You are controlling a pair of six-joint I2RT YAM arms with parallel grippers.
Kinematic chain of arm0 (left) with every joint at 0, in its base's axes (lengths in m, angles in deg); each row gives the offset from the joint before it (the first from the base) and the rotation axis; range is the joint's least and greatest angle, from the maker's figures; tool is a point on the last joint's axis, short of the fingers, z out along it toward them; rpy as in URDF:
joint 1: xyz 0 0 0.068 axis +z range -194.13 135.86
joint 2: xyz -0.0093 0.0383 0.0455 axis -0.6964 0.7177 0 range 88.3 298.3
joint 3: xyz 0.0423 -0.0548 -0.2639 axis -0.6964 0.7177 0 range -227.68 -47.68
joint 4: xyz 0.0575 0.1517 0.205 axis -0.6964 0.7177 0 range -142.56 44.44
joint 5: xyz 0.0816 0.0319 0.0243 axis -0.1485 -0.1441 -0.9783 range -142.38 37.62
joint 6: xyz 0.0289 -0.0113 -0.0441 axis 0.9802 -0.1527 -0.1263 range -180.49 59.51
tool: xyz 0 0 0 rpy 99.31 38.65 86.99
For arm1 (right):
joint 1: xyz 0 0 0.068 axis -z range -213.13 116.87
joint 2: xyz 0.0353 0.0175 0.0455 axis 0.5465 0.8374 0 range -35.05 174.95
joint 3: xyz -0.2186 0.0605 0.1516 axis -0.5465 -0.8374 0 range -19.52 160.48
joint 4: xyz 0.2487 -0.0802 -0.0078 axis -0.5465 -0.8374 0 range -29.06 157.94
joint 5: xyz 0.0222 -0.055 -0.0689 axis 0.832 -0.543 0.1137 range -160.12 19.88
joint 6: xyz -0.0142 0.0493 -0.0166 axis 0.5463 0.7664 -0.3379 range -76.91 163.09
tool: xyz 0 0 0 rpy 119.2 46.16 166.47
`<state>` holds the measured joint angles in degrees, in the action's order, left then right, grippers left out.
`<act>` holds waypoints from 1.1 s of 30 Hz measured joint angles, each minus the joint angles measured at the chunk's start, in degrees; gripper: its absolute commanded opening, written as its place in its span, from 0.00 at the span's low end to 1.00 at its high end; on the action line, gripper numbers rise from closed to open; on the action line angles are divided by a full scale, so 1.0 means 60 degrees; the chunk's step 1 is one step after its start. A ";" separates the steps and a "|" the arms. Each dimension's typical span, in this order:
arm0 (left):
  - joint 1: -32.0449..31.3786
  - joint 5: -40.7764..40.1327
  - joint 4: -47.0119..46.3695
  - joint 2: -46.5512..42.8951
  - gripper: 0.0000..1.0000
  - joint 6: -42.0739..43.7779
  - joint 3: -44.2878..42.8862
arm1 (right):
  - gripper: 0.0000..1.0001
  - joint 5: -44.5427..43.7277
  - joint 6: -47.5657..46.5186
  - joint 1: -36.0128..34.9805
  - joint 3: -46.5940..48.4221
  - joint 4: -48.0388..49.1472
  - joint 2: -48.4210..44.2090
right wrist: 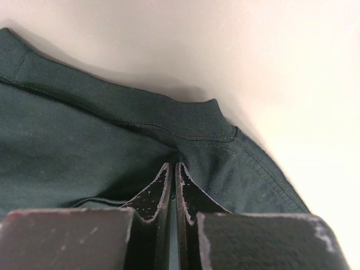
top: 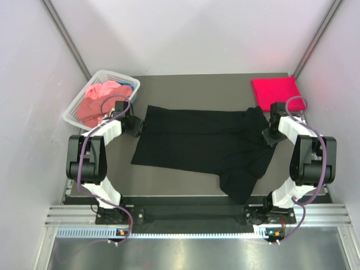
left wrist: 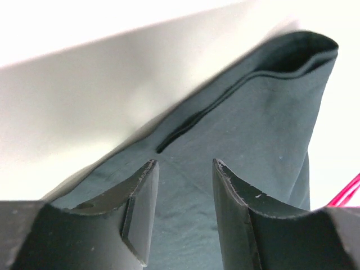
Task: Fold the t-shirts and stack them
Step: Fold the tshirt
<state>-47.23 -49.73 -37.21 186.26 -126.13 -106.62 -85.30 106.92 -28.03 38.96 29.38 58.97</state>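
A black t-shirt (top: pixel 202 143) lies spread across the middle of the table, with one part bunched toward the front right. My left gripper (top: pixel 136 126) is at the shirt's left edge. In the left wrist view the left gripper (left wrist: pixel 185 166) is open, its jaws apart with the black cloth (left wrist: pixel 264 124) lying between and under them. My right gripper (top: pixel 270 135) is at the shirt's right end. In the right wrist view the right gripper (right wrist: pixel 172 166) is shut on the black cloth just below the ribbed collar (right wrist: pixel 140 104). A folded crimson red t-shirt (top: pixel 275 90) lies at the back right.
A white lattice basket (top: pixel 84 95) stands at the back left, holding a salmon pink shirt (top: pixel 98 104) and a bit of blue cloth (top: pixel 125 85). Enclosure walls stand close on both sides. The arm bases and a rail run along the near edge.
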 measured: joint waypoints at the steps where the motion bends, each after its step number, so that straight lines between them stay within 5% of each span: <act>1: -0.0004 -0.0127 0.0036 -0.0080 0.48 -0.0131 0.0069 | 0.00 0.0000 -0.0040 0.0000 0.0000 0.0011 -0.0011; 33: -0.1264 -0.1865 0.0703 0.0637 0.47 -0.1355 -0.0386 | 0.00 -0.0146 -0.0459 0.0004 -0.0186 0.0572 -0.0291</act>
<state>-54.81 -60.92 -32.99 190.08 -134.26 -108.94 -86.17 104.17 -28.00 37.84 32.81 57.22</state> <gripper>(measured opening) 0.461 0.010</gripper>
